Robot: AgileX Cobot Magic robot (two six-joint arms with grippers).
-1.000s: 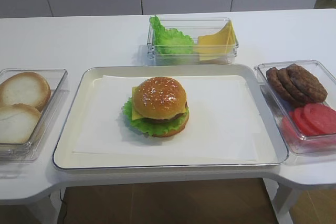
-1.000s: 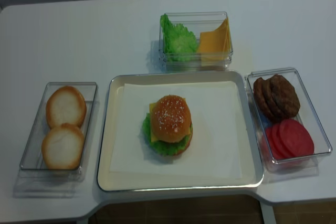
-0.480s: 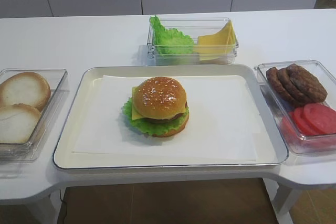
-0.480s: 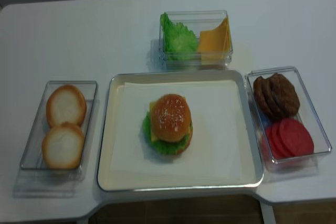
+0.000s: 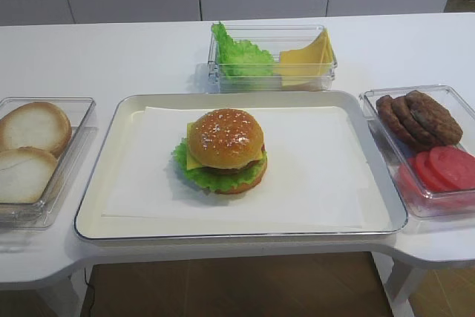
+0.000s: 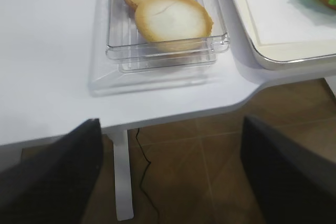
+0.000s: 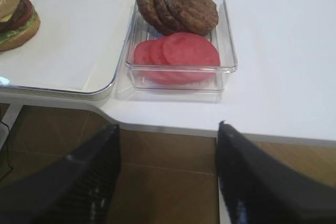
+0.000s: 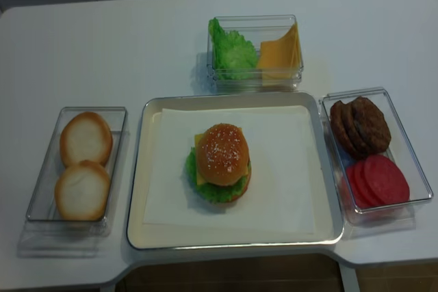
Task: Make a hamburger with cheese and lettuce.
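The hamburger (image 5: 225,150) (image 8: 222,162) stands assembled in the middle of the paper-lined tray (image 5: 96,220). It has a seeded golden bun on top. The cheese (image 5: 193,157) pokes out as a yellow corner under the bun. The lettuce (image 5: 194,176) frills out around the bottom. Neither gripper shows in the two high views. In the right wrist view my right gripper (image 7: 167,129) hangs open and empty below the table's front edge, and the hamburger (image 7: 16,14) sits at the far left. In its own wrist view my left gripper (image 6: 169,124) is likewise open and empty over the floor.
A clear box with two pale bun halves (image 5: 30,154) (image 6: 168,17) sits left of the tray. A box of patties and red tomato slices (image 5: 427,135) (image 7: 181,30) sits to the right. Behind the tray is a box with green leaves and yellow slices (image 5: 271,53).
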